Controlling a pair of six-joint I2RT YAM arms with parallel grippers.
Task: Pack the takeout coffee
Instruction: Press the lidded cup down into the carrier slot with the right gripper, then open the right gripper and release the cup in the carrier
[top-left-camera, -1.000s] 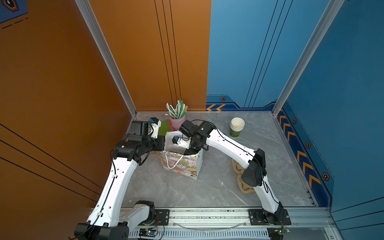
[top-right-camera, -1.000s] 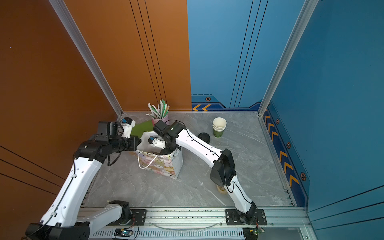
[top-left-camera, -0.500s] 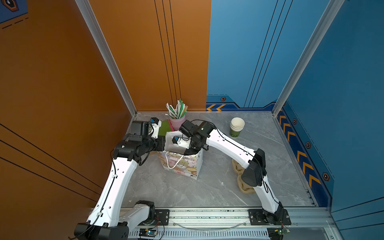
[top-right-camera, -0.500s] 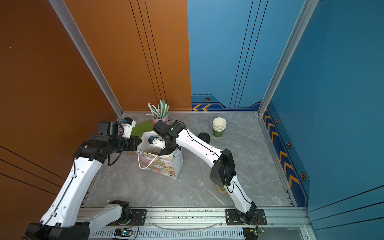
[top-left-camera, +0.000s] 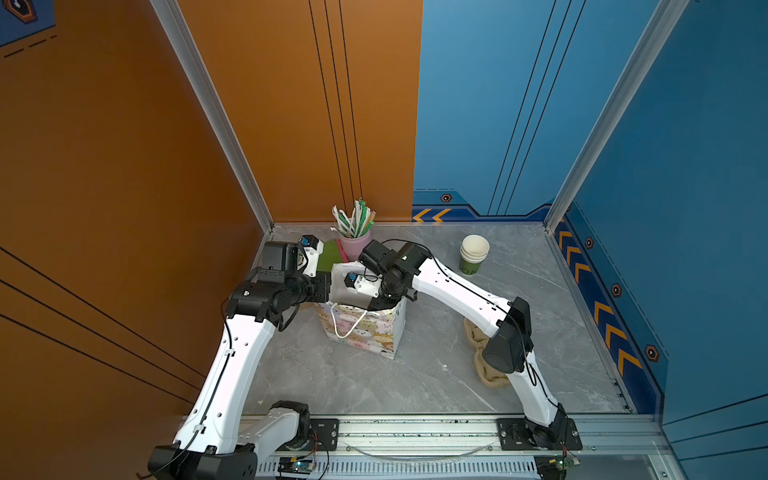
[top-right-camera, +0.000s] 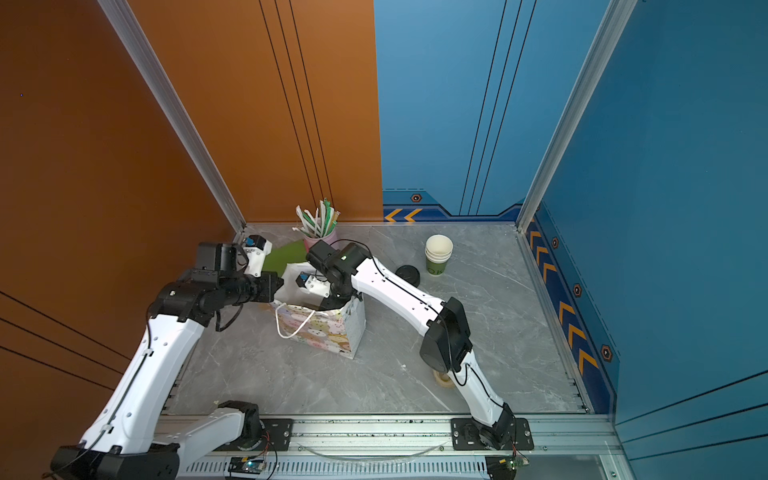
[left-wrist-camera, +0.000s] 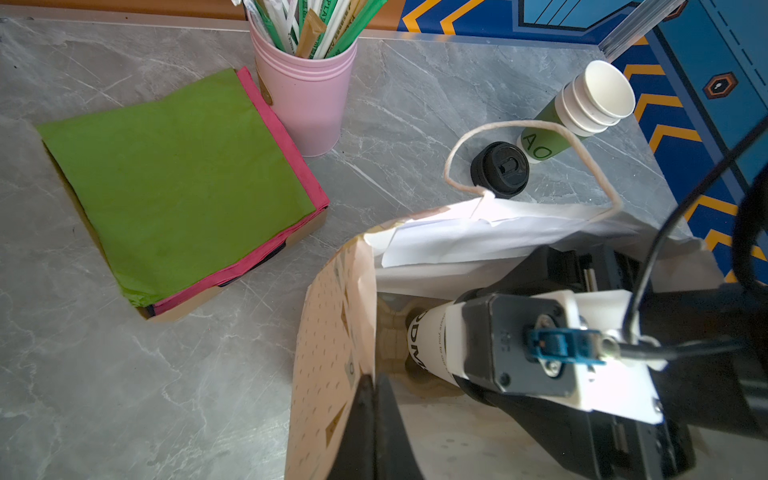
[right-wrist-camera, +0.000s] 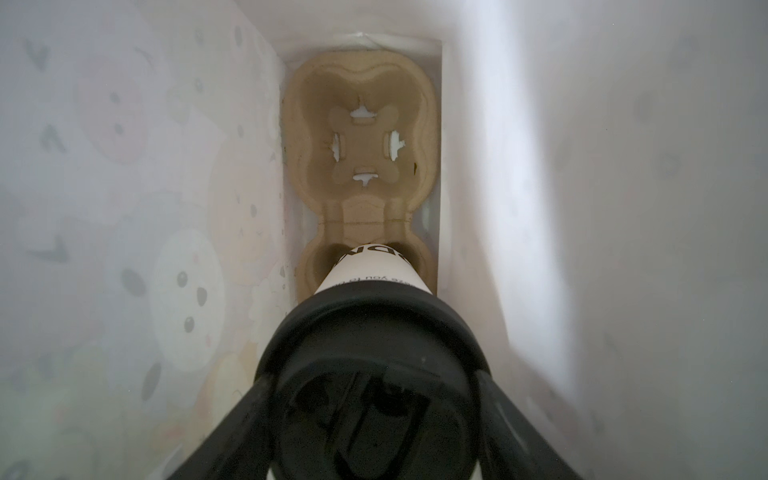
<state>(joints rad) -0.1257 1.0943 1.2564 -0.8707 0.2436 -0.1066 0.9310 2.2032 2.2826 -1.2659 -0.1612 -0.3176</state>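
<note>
Both top views hang high over the front edge of the grey marbled table (top-left-camera: 415, 382), facing down and back across all of it (nearly one scene, shifted sideways). The left wrist view sits close beside the pastel animal-print paper bag (left-wrist-camera: 328, 332), looking across its mouth to the pink plastic cup of wrapped straws (left-wrist-camera: 303, 104), also seen from above. The right wrist view is inside that bag, facing down past the white paper cup with a black plastic lid (right-wrist-camera: 370, 270) to the brown moulded-pulp cup carrier (right-wrist-camera: 361, 137); the left wrist view shares that cup.
</note>
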